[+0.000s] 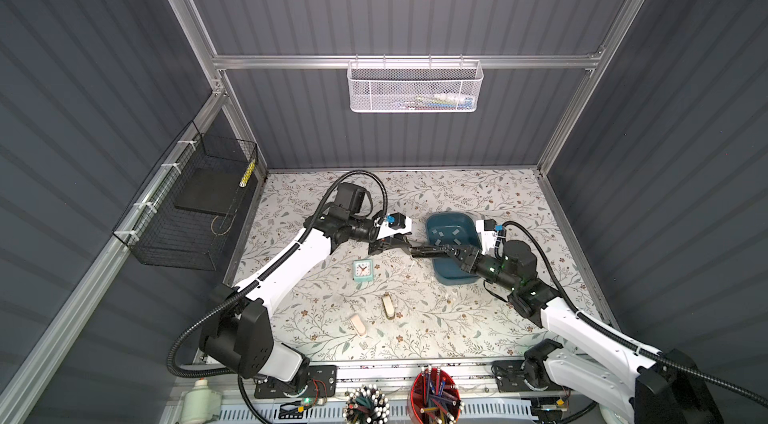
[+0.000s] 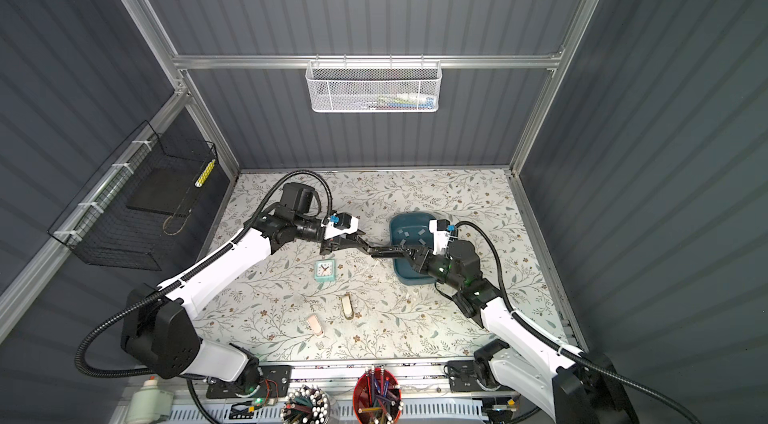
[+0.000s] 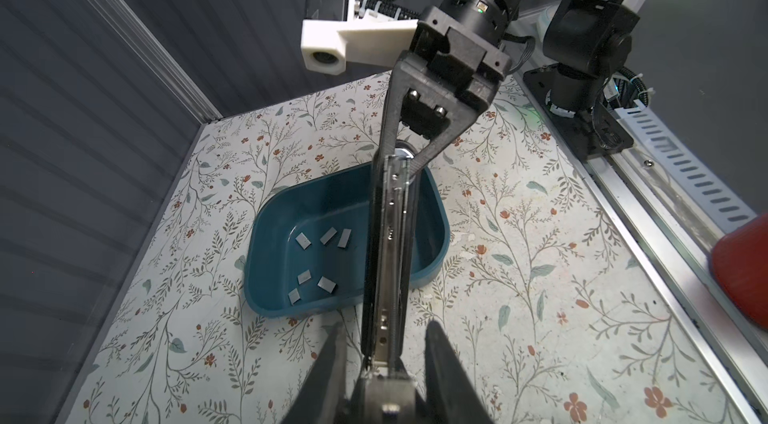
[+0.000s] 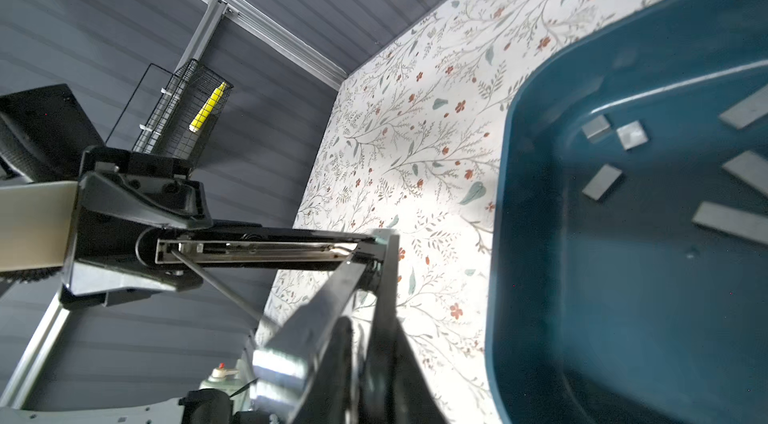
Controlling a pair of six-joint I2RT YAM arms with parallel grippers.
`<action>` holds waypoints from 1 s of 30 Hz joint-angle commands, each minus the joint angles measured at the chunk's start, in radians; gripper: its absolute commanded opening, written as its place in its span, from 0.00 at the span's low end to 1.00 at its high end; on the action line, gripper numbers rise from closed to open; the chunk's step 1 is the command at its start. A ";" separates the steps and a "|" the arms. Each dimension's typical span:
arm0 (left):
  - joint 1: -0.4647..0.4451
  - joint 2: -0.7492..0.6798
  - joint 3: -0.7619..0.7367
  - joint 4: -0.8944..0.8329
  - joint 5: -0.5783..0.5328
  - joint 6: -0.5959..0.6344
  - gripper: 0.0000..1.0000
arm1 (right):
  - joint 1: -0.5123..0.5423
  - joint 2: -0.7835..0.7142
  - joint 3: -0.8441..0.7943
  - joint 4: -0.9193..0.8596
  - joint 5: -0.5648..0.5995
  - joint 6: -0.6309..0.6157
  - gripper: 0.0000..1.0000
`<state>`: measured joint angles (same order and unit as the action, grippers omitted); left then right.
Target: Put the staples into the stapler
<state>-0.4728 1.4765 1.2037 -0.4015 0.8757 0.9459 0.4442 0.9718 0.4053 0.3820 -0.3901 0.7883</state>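
Pens first, right up at the front rail: a red cup (image 1: 435, 395) full of pencils beside a second cup (image 1: 366, 405) bristling with pens, both just off the worktop (image 1: 478, 193). Behind them, near the front edge, a pink mini stapler (image 1: 358, 324) and a tan mini stapler (image 1: 389, 306) lie apart, and a little teal clock (image 1: 363, 269) sits further in, toward the middle.

Now the action: the black stapler (image 3: 390, 235) is up in the air over the middle of the worktop, swung open, its metal channel bare. At one end the left gripper (image 3: 384, 337) is clamped on it, at the other the right gripper (image 3: 400, 162) pinches it, so the two arms meet nose to nose just off the tray's rim. That teal tray (image 3: 282, 214) sits right of centre toward the back edge. The staples (image 3: 326, 284), six grey strips, lie loose on its floor in two clusters of three, apart from the stapler.

Look at the crowding, though: the right arm reaches across the tray's front half and covers it in both top views, while the staples show in the back half. Off the worktop, a black wire basket (image 1: 195, 210) with a yellow marker (image 1: 248, 175) hangs on the left wall, and a white mesh basket (image 1: 415, 85) hangs on the back one.
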 commanded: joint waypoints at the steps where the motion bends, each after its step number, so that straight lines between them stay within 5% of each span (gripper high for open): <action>1: 0.085 -0.029 0.051 0.008 0.022 -0.033 0.00 | -0.013 -0.041 0.009 -0.103 0.043 -0.125 0.37; 4: 0.091 -0.014 0.089 -0.065 0.002 0.003 0.00 | -0.012 -0.080 0.031 -0.161 0.100 -0.224 0.47; 10: 0.089 -0.030 0.098 -0.119 0.017 0.042 0.00 | 0.011 -0.196 0.059 -0.186 0.077 -0.395 0.49; 14: 0.038 -0.004 0.158 -0.211 -0.074 0.065 0.00 | 0.097 -0.256 0.125 -0.205 0.079 -0.581 0.29; 16: -0.046 0.040 0.222 -0.280 -0.190 0.089 0.00 | 0.157 -0.259 0.183 -0.218 0.068 -0.636 0.28; 18: -0.101 0.090 0.302 -0.389 -0.186 0.143 0.00 | 0.212 -0.229 0.252 -0.243 0.065 -0.679 0.25; 20: -0.105 0.096 0.312 -0.395 -0.102 0.163 0.00 | 0.246 -0.173 0.307 -0.253 0.065 -0.692 0.19; 30: -0.109 0.031 0.234 -0.270 -0.054 0.110 0.00 | 0.278 0.102 0.410 -0.204 -0.001 -0.630 0.14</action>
<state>-0.5854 1.5486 1.4292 -0.6991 0.7650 1.0550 0.7094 1.0374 0.7776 0.1909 -0.3614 0.1635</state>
